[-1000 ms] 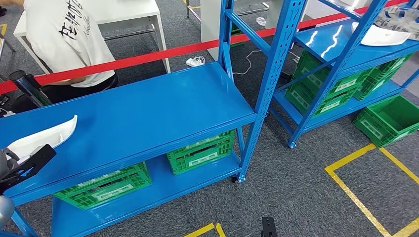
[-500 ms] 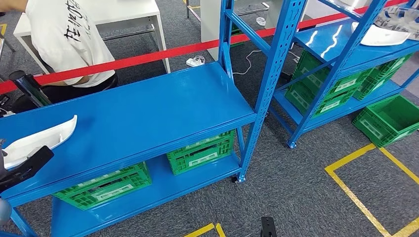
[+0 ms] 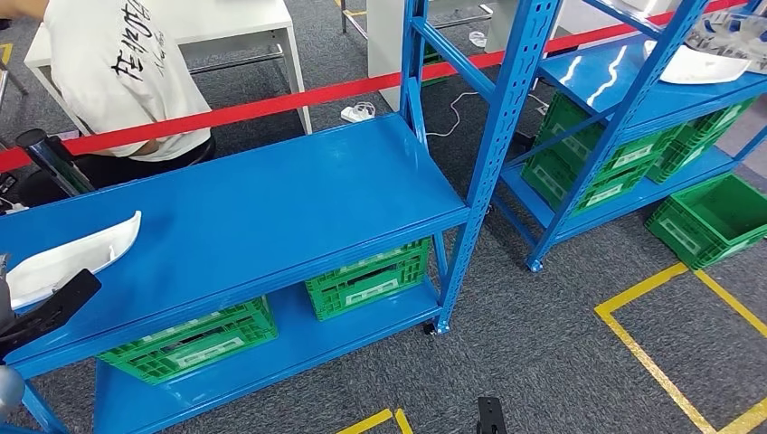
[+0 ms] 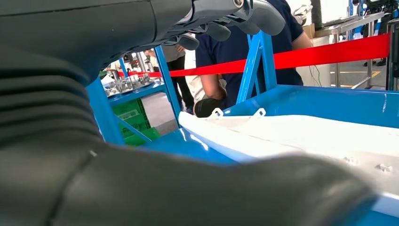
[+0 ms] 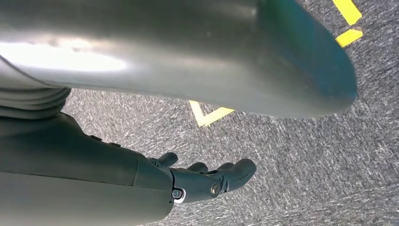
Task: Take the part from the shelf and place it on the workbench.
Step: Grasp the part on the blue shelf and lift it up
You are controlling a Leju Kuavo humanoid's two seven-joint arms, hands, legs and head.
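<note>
A long white curved part [image 3: 77,253] lies on the blue shelf [image 3: 271,199] near its left end. My left hand [image 3: 41,312] is at the shelf's front edge, just below and in front of the part. In the left wrist view the fingers [image 4: 226,19] arch above and the thick thumb [image 4: 188,193] lies below, spread apart, with the white part [image 4: 301,136] lying ahead of them and nothing held. My right hand [image 5: 197,181] hangs over the grey floor with its fingers stretched out and empty.
Green crates [image 3: 366,276] stand on the lower shelf. A blue upright post [image 3: 493,154] rises at the shelf's right end. A second rack [image 3: 633,81] on the right holds another white part [image 3: 696,63]. A person [image 3: 118,63] sits behind red barrier tape [image 3: 271,104].
My left hand has slid slightly left and down along the shelf's front edge, showing less of itself. The white part has not moved.
</note>
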